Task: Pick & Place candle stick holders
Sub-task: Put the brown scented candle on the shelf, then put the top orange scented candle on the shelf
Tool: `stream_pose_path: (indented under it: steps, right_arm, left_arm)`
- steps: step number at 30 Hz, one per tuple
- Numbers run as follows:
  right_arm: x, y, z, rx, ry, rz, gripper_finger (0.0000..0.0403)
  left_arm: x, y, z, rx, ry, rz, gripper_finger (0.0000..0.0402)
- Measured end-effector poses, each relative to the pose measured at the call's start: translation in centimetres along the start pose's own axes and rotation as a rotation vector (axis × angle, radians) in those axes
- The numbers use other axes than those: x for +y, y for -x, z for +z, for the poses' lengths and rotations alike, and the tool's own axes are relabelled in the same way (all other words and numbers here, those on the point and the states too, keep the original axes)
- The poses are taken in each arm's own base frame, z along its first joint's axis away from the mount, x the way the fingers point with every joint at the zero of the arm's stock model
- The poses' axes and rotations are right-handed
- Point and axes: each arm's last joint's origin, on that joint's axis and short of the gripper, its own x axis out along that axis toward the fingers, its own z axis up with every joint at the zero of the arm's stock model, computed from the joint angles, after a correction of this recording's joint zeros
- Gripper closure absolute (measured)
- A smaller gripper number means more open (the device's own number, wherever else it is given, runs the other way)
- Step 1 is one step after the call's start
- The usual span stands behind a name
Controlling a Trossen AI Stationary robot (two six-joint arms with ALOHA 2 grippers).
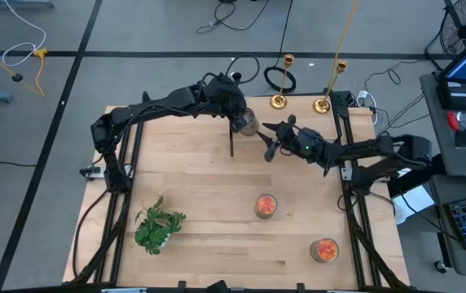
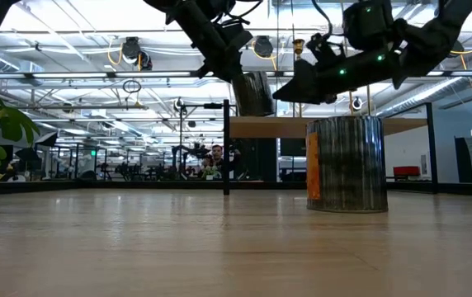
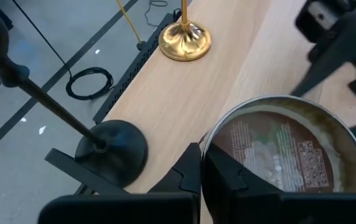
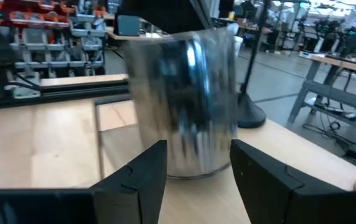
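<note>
A black candle stick holder point(image 1: 231, 142) stands upright on its round base point(image 3: 112, 148) beside my left gripper; it also shows in the low view point(image 2: 226, 148). Two gold holders point(image 1: 279, 101) point(image 1: 323, 105) stand on their bases at the table's far edge. My left gripper point(image 1: 241, 118) is shut on a metal can point(image 1: 250, 124), not on a holder. My right gripper point(image 1: 269, 145) is open just right of the can. In its wrist view the fingers point(image 4: 134, 180) stand either side of the can point(image 4: 187, 99) without touching it. My left gripper holds the can by its top rim point(image 3: 206, 146), one finger outside the wall and the other over the can's top inside the rim. The fingers come from above, slanting down. The can point(image 2: 252, 92) hangs below them, lifted clear of the table.
Two more cans stand on the table, one at mid right point(image 1: 265, 205) and one near the front right point(image 1: 324, 250). A green leafy plant point(image 1: 158, 224) sits at the front left. Black frame rails point(image 1: 349, 163) run along the table's sides.
</note>
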Motion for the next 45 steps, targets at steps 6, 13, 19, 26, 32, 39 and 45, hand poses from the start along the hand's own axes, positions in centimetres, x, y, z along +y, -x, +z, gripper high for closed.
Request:
stream_pose_path:
  steps: [6, 13, 19, 26, 32, 39, 45]
  right_arm:
    - [-0.4, -0.8, -0.9, -0.004, -0.008, -0.021, 0.0232]
    - [-0.6, -1.2, -1.3, -0.006, -0.010, -0.032, 0.0232]
    - [-0.5, -1.1, -1.2, -0.009, -0.009, -0.029, 0.0232]
    - [0.6, 0.7, 0.4, 0.026, 0.009, 0.037, 0.0232]
    - [2.4, 4.4, 2.0, 0.107, 0.052, 0.167, 0.0232]
    - [5.8, 8.8, 2.1, 0.235, 0.027, 0.431, 0.0232]
    - [8.7, 10.5, 1.2, 0.315, -0.039, 0.599, 0.0232]
  left_arm:
    - [0.0, 0.0, 0.1, -0.007, 0.001, 0.001, 0.0368]
    - [0.0, 0.0, 0.3, -0.031, 0.003, -0.002, 0.0363]
    - [0.0, 0.0, 0.8, -0.079, -0.016, -0.001, 0.0362]
    - [-0.3, 1.3, 1.1, -0.105, -0.067, -0.007, 0.0362]
    - [-0.9, 6.6, 1.9, -0.163, -0.085, -0.100, 0.0362]
    - [-2.7, 13.2, 1.4, -0.204, -0.179, -0.175, 0.0362]
    - [-4.9, 16.3, -1.9, -0.318, -0.251, -0.266, 0.0362]
